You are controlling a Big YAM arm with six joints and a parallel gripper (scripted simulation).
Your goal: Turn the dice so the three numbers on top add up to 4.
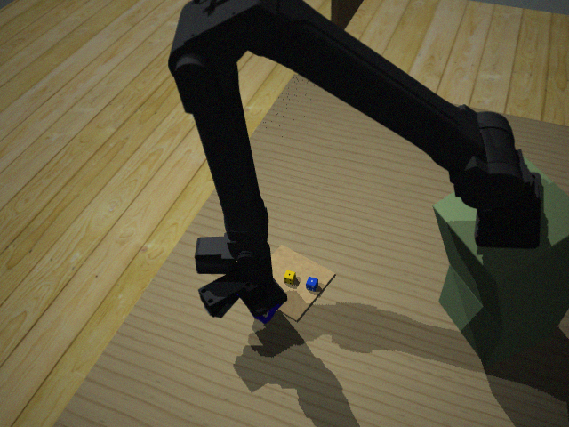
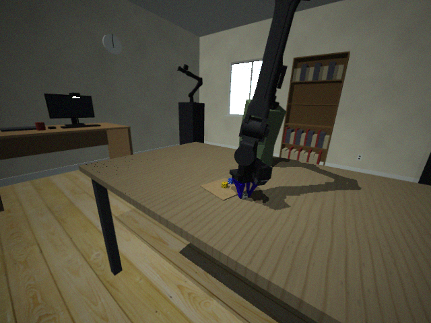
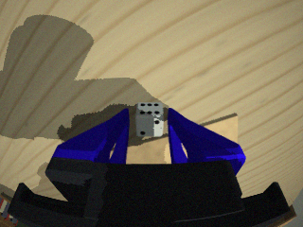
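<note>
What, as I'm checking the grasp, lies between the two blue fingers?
A grey die sits between the fingers of the gripper; the wrist view shows it.
</note>
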